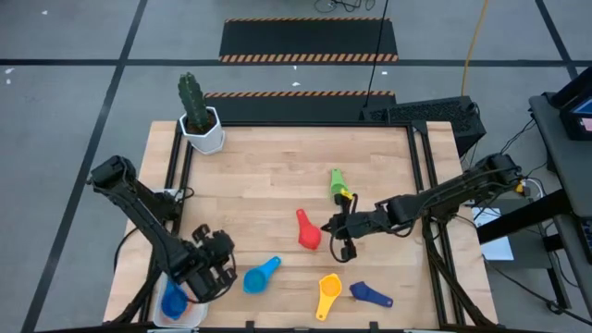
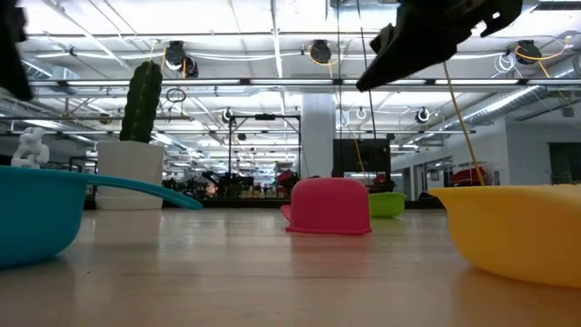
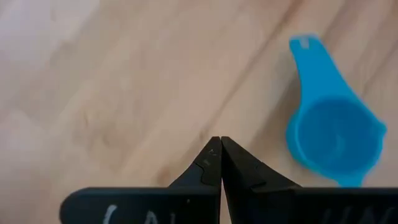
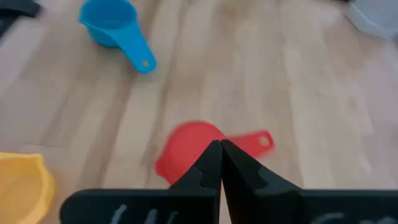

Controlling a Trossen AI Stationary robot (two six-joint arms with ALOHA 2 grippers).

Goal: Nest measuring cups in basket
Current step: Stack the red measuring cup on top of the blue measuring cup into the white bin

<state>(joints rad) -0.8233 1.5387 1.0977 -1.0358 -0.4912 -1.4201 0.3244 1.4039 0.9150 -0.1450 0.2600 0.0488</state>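
Loose measuring cups lie on the wooden table: light blue (image 1: 261, 275), red (image 1: 308, 229), green (image 1: 338, 182), orange-yellow (image 1: 328, 294) and dark blue (image 1: 372, 295). The red cup (image 2: 329, 206) rests mouth down. The white basket (image 1: 190, 317) sits at the near left corner, partly under the left arm, with a blue cup (image 1: 173, 301) in it. My left gripper (image 3: 221, 142) is shut and hovers just left of the light blue cup (image 3: 333, 143). My right gripper (image 4: 221, 144) is shut and hangs above the table, right of the red cup (image 4: 186, 152).
A white hexagonal pot with a cactus (image 1: 201, 125) stands at the far left corner. Black rails (image 1: 427, 213) run along the table's left and right sides. Bare wood lies across the far part of the table.
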